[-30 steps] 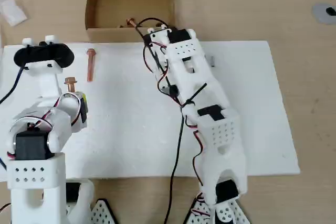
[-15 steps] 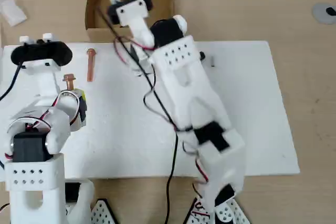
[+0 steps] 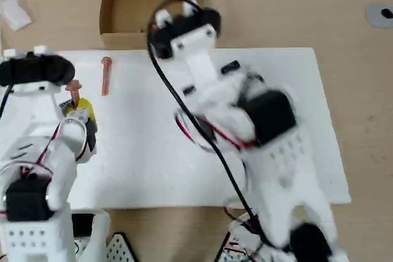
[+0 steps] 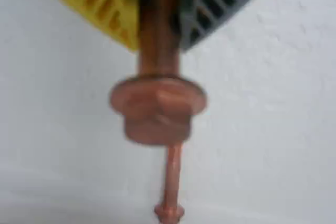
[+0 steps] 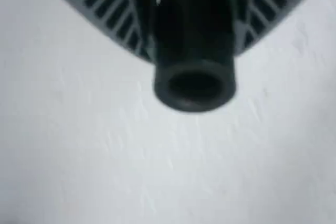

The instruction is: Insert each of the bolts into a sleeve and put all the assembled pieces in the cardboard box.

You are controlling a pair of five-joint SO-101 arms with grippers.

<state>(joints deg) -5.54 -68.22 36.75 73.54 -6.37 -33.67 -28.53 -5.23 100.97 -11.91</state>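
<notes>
Hardware is being held in both grippers. A copper-coloured bolt (image 4: pixel 157 109) is being clamped by the left gripper (image 4: pixel 157 35). The yellow and grey jaws are being pressed against the shank from either side, and the flanged hex head is being left free beyond the fingertips. A black sleeve (image 5: pixel 195 85) is being pinched across its body by the right gripper (image 5: pixel 194 51), with its open bore being presented outward, clear of the ribbed pads. Both pieces are being carried above the white foam mat (image 3: pixel 153 151).

A second bolt (image 3: pixel 106 75) is lying loose on the mat, just in front of the cardboard box (image 3: pixel 109 10).

The bolt is being judged as rigid, light and smooth, so it is likely to twist or slide between hard plastic pads if pushed off-axis. A hold close under the head is being favoured, so that most of the shank is left bare for entry. The sleeve is being judged as stiff, light and round, so prone to rolling. It is best taken at mid-length, with the mouth left unobstructed.
</notes>
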